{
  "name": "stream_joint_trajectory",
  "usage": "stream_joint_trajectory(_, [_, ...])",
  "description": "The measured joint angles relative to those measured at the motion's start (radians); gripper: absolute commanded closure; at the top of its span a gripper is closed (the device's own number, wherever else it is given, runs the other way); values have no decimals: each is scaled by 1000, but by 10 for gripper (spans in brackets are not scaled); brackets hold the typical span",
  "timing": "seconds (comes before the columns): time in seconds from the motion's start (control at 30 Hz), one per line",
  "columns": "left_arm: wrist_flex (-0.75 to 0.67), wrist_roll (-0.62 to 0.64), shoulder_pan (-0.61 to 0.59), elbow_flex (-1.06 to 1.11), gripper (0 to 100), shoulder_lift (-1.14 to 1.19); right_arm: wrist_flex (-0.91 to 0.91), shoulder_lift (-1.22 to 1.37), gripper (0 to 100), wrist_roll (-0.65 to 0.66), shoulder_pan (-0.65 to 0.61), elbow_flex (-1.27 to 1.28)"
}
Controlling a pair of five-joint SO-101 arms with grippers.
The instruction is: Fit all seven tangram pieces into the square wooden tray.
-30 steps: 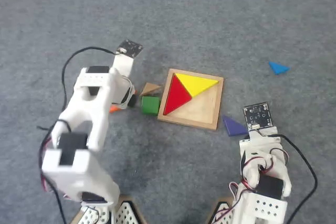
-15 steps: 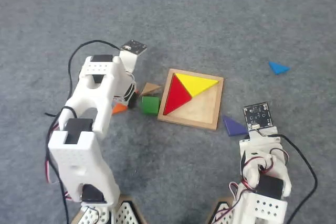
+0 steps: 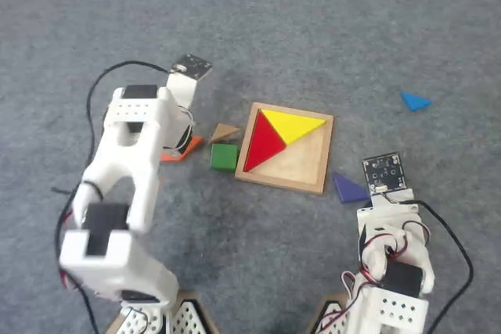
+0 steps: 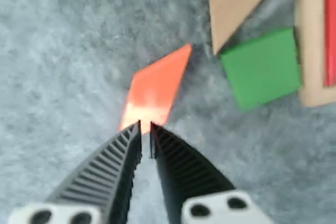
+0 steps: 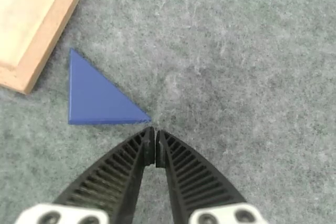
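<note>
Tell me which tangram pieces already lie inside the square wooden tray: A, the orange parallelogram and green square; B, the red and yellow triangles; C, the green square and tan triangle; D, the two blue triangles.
B: the red triangle and yellow triangle lie side by side inside the wooden tray.

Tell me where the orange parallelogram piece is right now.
In the high view, the orange parallelogram piece lies on the grey mat, just left of the green square block beside the wooden tray, with the left gripper at one end.
</note>
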Motion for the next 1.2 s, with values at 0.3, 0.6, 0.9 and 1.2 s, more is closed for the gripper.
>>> stream_joint_trajectory(0.3, [-71, -5, -9, 86, 783, -127, 0, 0, 991, 0, 0, 0])
stream_joint_trajectory(0.6, [-224, 0, -25, 123, 784, -3, 0, 0, 991, 0, 0, 0])
stream_joint_trajectory(0.9, [-160, -5, -11, -15, 946, 187, 0, 0, 991, 0, 0, 0])
stream_joint_trajectory(1.2, [-149, -40, 14, -15, 987, 192, 0, 0, 991, 0, 0, 0])
